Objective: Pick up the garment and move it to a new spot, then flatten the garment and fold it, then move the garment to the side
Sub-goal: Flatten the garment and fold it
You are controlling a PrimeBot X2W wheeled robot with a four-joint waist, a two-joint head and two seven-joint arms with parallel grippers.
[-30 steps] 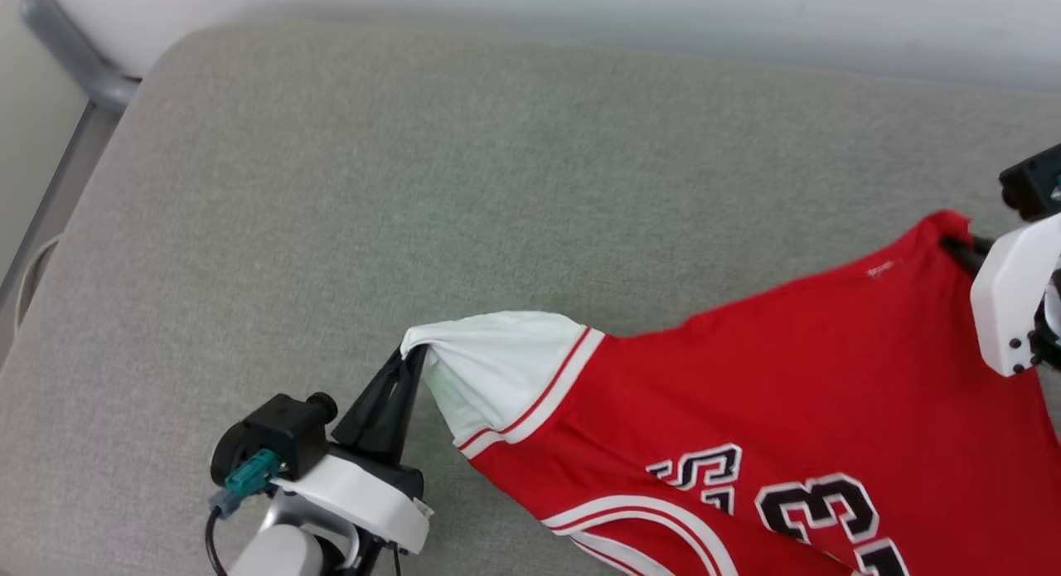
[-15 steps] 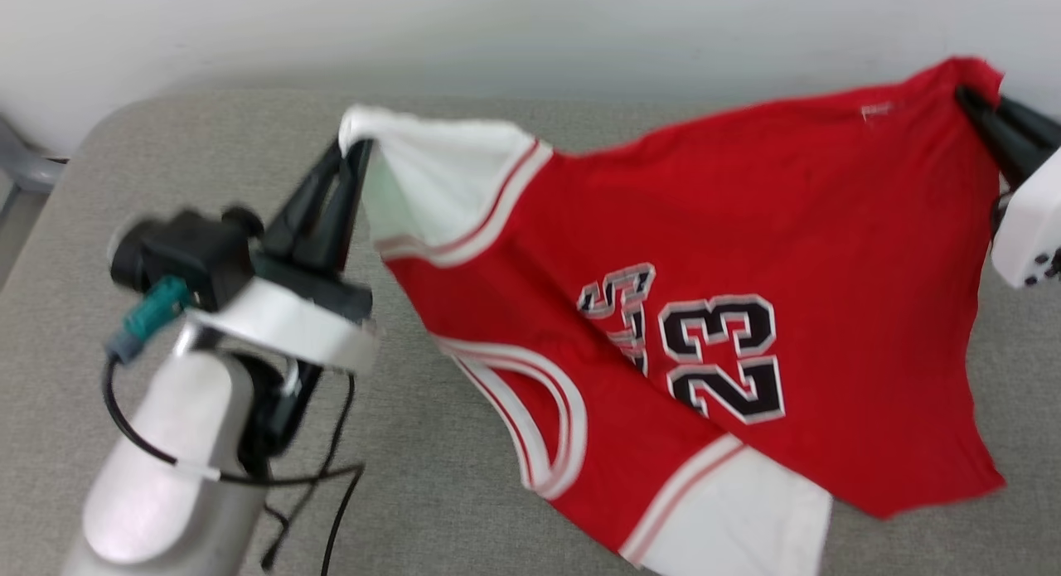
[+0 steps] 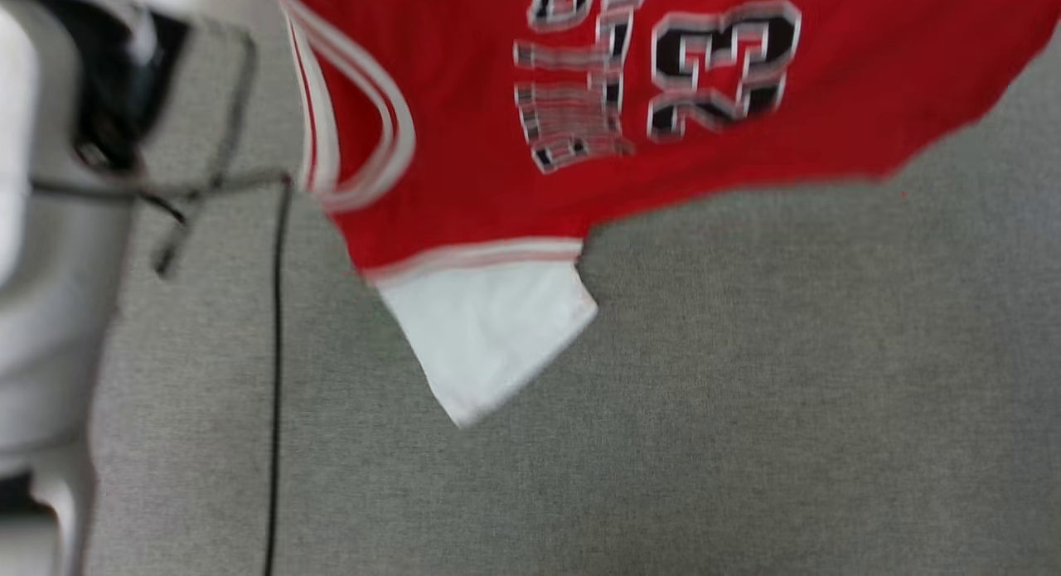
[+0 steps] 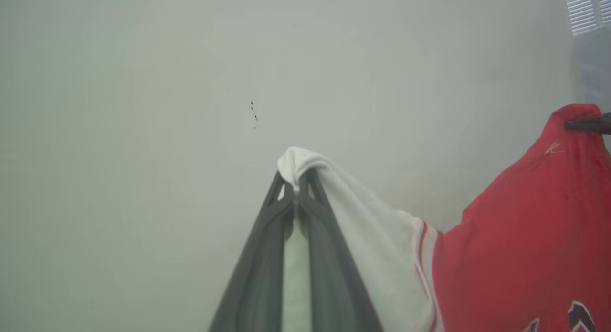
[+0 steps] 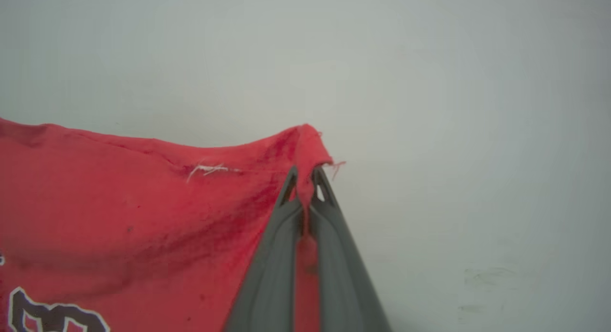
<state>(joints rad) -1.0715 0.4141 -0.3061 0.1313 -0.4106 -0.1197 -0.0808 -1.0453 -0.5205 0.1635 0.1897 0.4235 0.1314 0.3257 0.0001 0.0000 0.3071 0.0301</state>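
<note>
The left gripper (image 4: 297, 188) and right gripper (image 5: 305, 179) — each pinched tight on the garment (image 5: 119, 193); the pale left forearm (image 3: 50, 311) looms blurred at the head view's left edge.

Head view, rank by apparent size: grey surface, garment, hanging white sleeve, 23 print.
1. grey surface
2. garment, cut off at the top edge
3. white sleeve
4. 23 print, close to the sleeve; blur makes this order unsure

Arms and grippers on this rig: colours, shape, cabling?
Both the left gripper and right gripper have two long, dark grey fingers tapering to narrow tips with small triangular cut-outs. The left forearm is pale silver-white, blurred, with a thin black cable beside it.
</note>
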